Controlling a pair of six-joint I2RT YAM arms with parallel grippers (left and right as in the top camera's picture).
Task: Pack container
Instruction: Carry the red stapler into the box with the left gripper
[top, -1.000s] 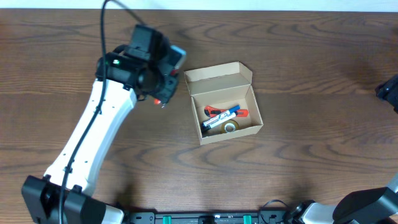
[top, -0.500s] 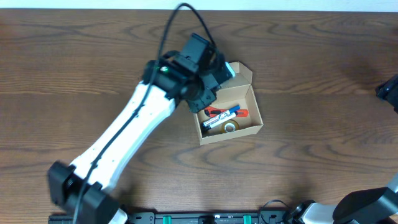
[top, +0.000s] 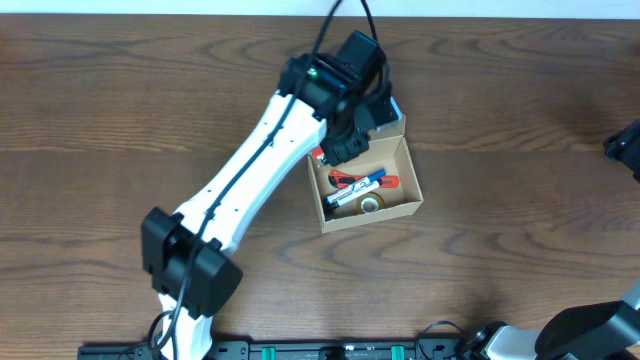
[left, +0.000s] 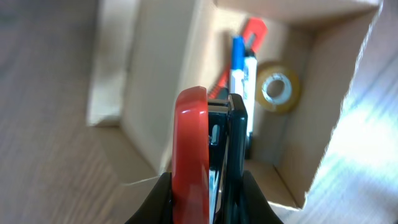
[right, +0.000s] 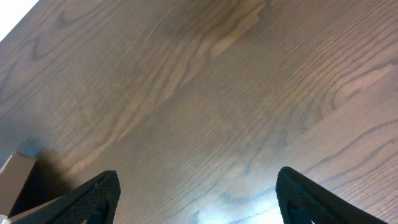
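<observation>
The cardboard box (top: 372, 216) already holds a marker (top: 358, 193), tape roll (top: 371, 204) and cutter (top: 349, 179); left jaws clamp a red-and-black item (left: 205, 155) above it, right jaws gape empty.

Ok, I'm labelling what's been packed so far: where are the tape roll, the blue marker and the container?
tape roll (left: 293, 93), left wrist view, on its outer ring.
blue marker (left: 238, 50), left wrist view, on its blue end.
container (top: 375, 216), overhead view, on its near side wall.

White arm (top: 262, 150), black wrist (top: 352, 55)
</observation>
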